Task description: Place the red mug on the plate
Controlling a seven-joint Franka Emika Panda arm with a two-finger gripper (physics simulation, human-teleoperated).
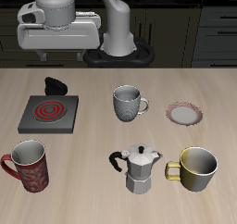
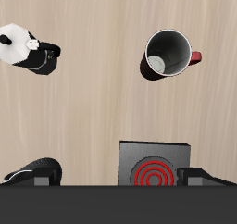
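Note:
The red mug (image 1: 30, 166) stands upright near the table's front edge, its white inside showing; the wrist view shows it from above (image 2: 167, 56). The plate (image 1: 184, 113), small with a reddish-pink rim, lies farther back across the table and is out of the wrist view. My gripper (image 1: 57, 44) hangs high above the back of the table, over the burner and well apart from both mug and plate. In the wrist view my gripper (image 2: 118, 172) is open: its dark fingers (image 2: 32, 169) stand wide apart with nothing between them.
A square grey burner (image 1: 49, 113) with a red spiral lies under the gripper. A grey-white patterned mug (image 1: 128, 102) stands beside the plate. A moka pot (image 1: 141, 168) and a yellow mug (image 1: 198, 168) stand near the front edge, between the red mug and the plate's side.

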